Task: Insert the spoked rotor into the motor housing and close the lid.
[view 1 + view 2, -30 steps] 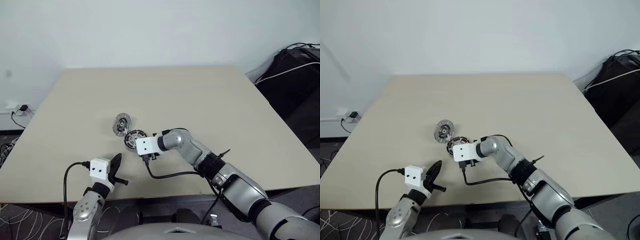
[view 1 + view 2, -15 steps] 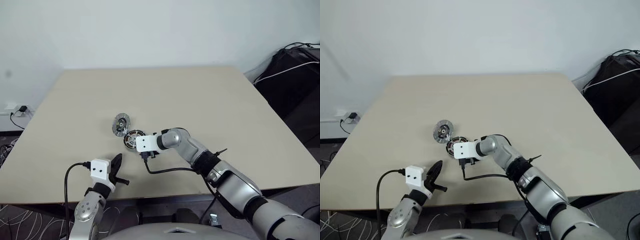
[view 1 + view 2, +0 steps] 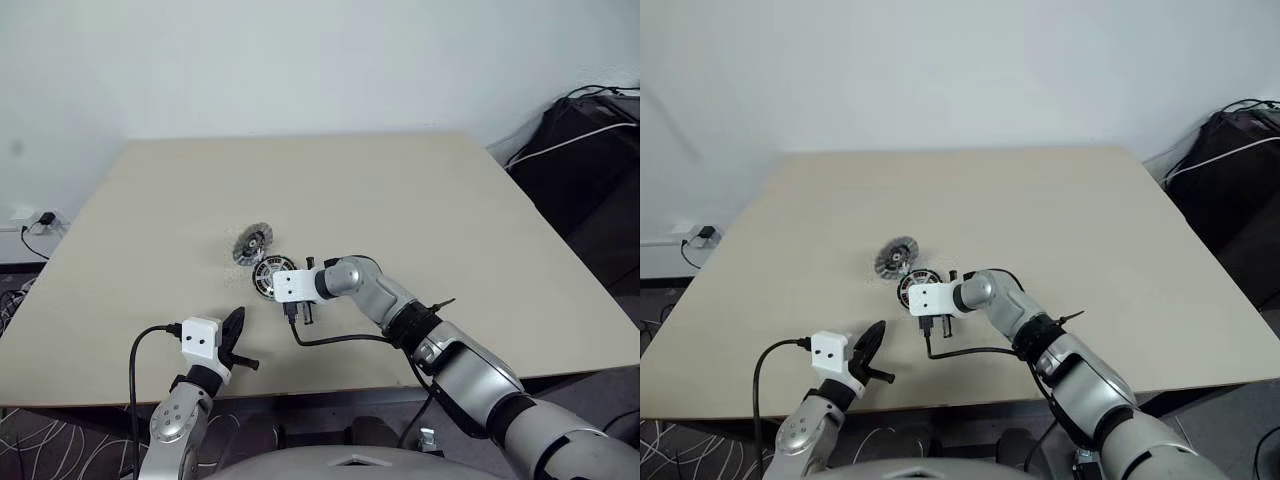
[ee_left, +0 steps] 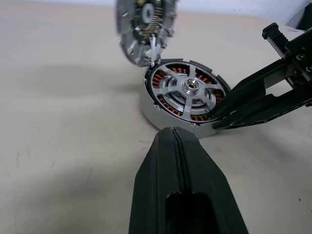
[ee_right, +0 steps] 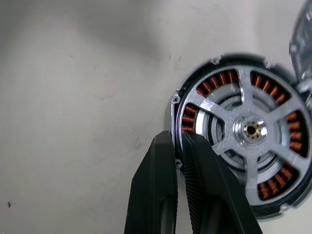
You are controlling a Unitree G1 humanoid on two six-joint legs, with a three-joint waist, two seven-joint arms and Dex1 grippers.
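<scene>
Pinching the motor housing (image 5: 243, 134) rim, rotor seated inside, the right claw (image 5: 178, 146) risks dragging it and toppling the lid (image 3: 253, 243) leaning just beyond; left claw (image 4: 173, 146) pressed together nearby.

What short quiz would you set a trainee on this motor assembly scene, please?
1. True or false: the spoked rotor already sits inside the housing.
2. What is the right gripper pinching? A: a cable. B: the housing's rim. C: a screwdriver.
3. How is the lid sitting?

Key: 1 true. 2 B. 3 tilted up on its edge at the housing's rim, not yet closed over it.
</scene>
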